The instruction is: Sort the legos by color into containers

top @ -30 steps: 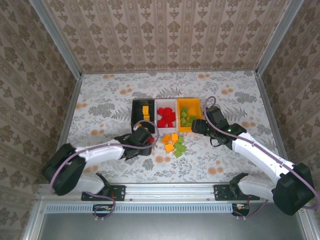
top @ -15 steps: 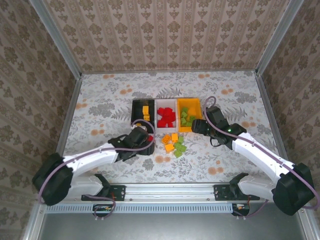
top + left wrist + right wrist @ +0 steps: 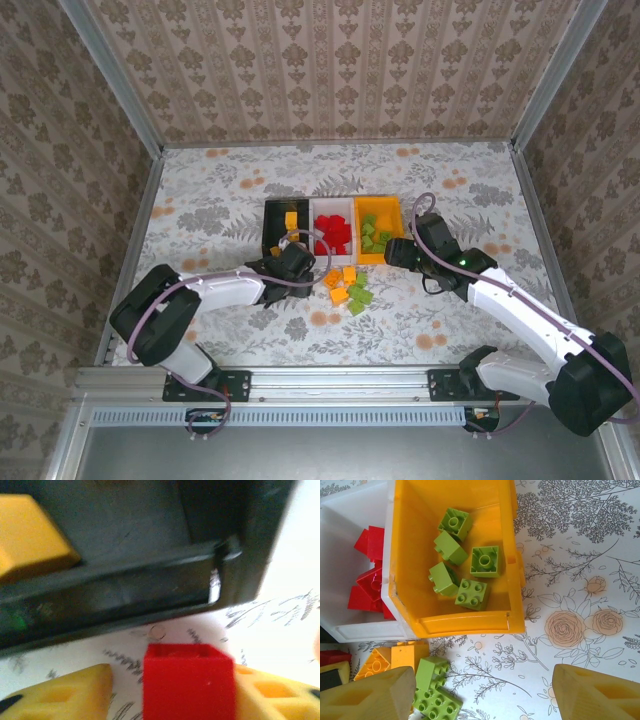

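Note:
Three containers stand in a row: black point(image 3: 280, 228), white point(image 3: 333, 212) and orange-yellow point(image 3: 398, 222). My left gripper point(image 3: 303, 264) hovers just in front of the black bin's front wall point(image 3: 125, 585), closing on a red lego point(image 3: 189, 680) between its yellow fingers point(image 3: 65, 695). An orange lego point(image 3: 30, 535) lies inside the black bin. My right gripper point(image 3: 485, 695) stands open over bare table in front of the orange-yellow bin point(image 3: 465, 622), which holds several green legos point(image 3: 484, 561). Red legos point(image 3: 367, 580) lie in the white bin point(image 3: 355, 630).
Loose green legos point(image 3: 432, 692) and orange legos point(image 3: 395, 657) lie on the table in front of the bins, between the two grippers, also visible from above point(image 3: 348, 287). Patterned walls enclose the table on three sides.
My left gripper has travelled away from the arm bases and rightward to the red lego, closing on the front of the black and white bins. The right arm has stayed nearly still.

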